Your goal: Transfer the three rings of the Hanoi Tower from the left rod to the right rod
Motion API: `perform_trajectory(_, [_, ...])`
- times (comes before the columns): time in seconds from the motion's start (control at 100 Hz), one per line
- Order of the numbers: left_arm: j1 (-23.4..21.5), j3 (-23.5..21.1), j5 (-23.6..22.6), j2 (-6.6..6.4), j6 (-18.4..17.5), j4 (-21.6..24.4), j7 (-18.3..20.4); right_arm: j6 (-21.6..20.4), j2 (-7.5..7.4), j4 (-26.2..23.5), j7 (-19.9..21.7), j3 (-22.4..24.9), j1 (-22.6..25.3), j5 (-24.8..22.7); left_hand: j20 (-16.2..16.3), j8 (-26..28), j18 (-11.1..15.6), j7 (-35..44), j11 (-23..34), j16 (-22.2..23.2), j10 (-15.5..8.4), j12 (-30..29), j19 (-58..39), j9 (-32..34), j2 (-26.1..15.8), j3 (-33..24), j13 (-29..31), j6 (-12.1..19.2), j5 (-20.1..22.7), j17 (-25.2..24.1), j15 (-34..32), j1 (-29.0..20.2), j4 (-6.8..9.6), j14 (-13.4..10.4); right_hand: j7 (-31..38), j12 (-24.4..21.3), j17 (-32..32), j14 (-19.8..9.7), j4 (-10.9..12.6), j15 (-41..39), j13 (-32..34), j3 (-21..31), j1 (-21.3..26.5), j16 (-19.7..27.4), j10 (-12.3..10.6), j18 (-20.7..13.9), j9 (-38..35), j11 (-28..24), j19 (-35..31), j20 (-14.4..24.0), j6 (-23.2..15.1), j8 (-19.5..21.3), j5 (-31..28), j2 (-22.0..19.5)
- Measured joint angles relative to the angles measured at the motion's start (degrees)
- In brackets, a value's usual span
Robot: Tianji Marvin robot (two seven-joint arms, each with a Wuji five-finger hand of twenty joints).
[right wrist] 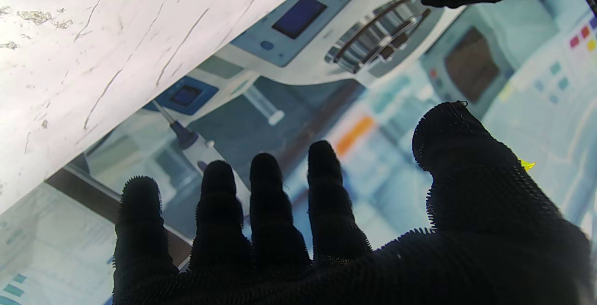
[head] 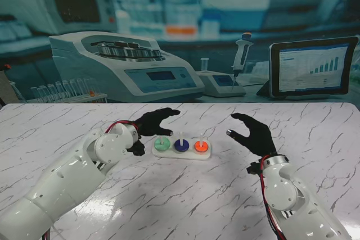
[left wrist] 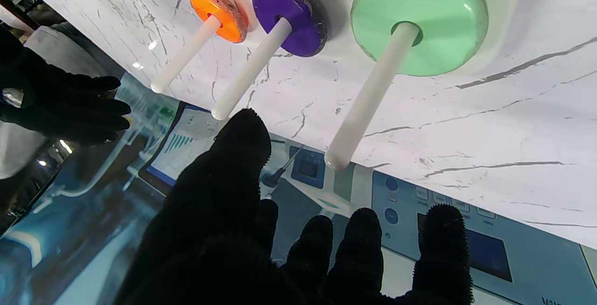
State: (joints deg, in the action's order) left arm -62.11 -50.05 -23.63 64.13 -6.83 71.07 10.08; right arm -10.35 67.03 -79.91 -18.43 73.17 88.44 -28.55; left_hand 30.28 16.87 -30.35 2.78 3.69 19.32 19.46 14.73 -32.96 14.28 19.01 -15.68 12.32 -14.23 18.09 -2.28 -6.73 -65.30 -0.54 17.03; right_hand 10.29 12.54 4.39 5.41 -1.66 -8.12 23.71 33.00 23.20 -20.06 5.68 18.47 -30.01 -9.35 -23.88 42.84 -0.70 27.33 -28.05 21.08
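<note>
A white base (head: 181, 153) with three white rods stands mid-table. A green ring (head: 161, 144) sits on the left rod, a purple ring (head: 181, 145) on the middle rod, an orange ring (head: 201, 146) on the right rod. The left wrist view shows the same green ring (left wrist: 419, 20), purple ring (left wrist: 289, 13) and orange ring (left wrist: 218, 12) with their rods. My left hand (head: 154, 122) hovers open just behind and left of the green ring, holding nothing. My right hand (head: 252, 133) is open to the right of the base, apart from it. Its spread fingers (right wrist: 266, 202) hold nothing.
A printed lab backdrop stands along the table's far edge, with a centrifuge (head: 124, 63), a pipette (head: 241, 54) and a tablet (head: 312, 68) pictured on it. Marble tabletop (head: 185, 200) stretches toward me between both arms.
</note>
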Motion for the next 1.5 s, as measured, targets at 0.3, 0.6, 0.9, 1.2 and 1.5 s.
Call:
perform_trajectory(0.3, [-2.5, -3.3, -2.3, -0.33, 0.7, 2.1, -0.8, 0.1, -0.11, 0.7, 1.1, -1.1, -0.6, 0.7, 0.0, 0.0, 0.0, 0.6, 0.0, 0.0, -0.1, 0.0, 0.0, 0.0, 0.0, 1.4, 0.0, 0.0, 1.0, 0.0, 0.0, 0.0, 0.0, 0.0, 0.0, 0.0, 0.0, 0.0, 0.0, 0.0, 0.0, 0.0, 0.0, 0.0, 0.0, 0.0, 0.0, 0.0, 0.0, 0.0, 0.0, 0.0, 0.0, 0.0])
perform_trajectory(0.6, [-6.7, -8.2, -5.4, -0.62, 1.5, 5.2, -3.4, 1.2, -0.34, 3.6, 3.7, -4.4, -3.2, 1.6, 0.0, 0.0, 0.0, 0.9, 0.1, 0.0, -0.4, 0.0, 0.0, 0.7, 0.0, 3.8, 0.1, 0.1, 1.6, 0.0, 0.0, 0.6, 0.0, 0.0, 0.0, 0.0, 0.0, 0.0, 0.0, 0.0, 0.0, 0.0, 0.0, 0.0, 0.0, 0.0, 0.0, 0.0, 0.0, 0.0, 0.0, 0.0, 0.0, 0.0])
perform_trajectory(0.9, [-10.3, -11.0, -7.0, -0.69, 2.9, 7.2, -7.2, -1.7, -1.4, 10.2, 9.3, -8.5, -9.0, -1.0, 0.0, 0.0, 0.0, 1.3, 0.1, 0.0, -0.5, 0.0, 0.0, 0.8, -3.8, 11.5, 0.1, 0.2, 2.1, -0.2, 0.0, 3.5, 0.0, 0.0, -0.1, 0.0, 0.0, 0.0, 0.0, 0.0, 0.0, 2.5, -1.6, 0.0, 0.0, 0.0, 0.0, 0.0, 0.0, 0.0, 0.0, 0.0, 0.4, 5.8])
perform_trajectory(1.2, [-12.3, -12.3, -5.0, 0.35, 2.9, 6.9, -12.6, -7.9, -3.03, 15.5, 13.0, -13.0, -15.1, -4.8, -0.3, 0.5, 0.0, 1.5, 0.1, 0.0, -1.2, 0.1, 0.0, 1.7, -8.7, 17.2, 0.1, 1.4, 2.8, -1.6, 0.0, 11.1, 0.0, 0.0, -0.3, 8.2, -0.6, 0.0, 0.0, -1.5, -0.2, 5.6, -4.0, -2.6, 1.7, 0.0, 6.7, -7.1, 0.0, 0.1, 0.0, 0.0, 1.0, 9.8])
perform_trajectory(1.5, [-13.3, -12.4, -6.3, 0.36, 4.3, 7.8, -12.5, -12.7, -3.74, 22.6, 13.8, -19.0, -21.9, -8.1, -0.3, 0.9, 0.0, 1.6, 0.0, 0.0, -1.5, 0.1, 0.0, 2.9, -8.7, 17.2, 0.1, 1.4, 2.9, -1.6, 0.0, 11.4, 0.0, 0.1, -0.8, 26.7, -0.4, -0.7, 0.0, -22.1, -6.1, 6.3, -4.0, -20.3, 2.3, 0.0, 16.6, -25.2, -5.0, 4.4, -0.1, 1.2, 1.6, 12.0])
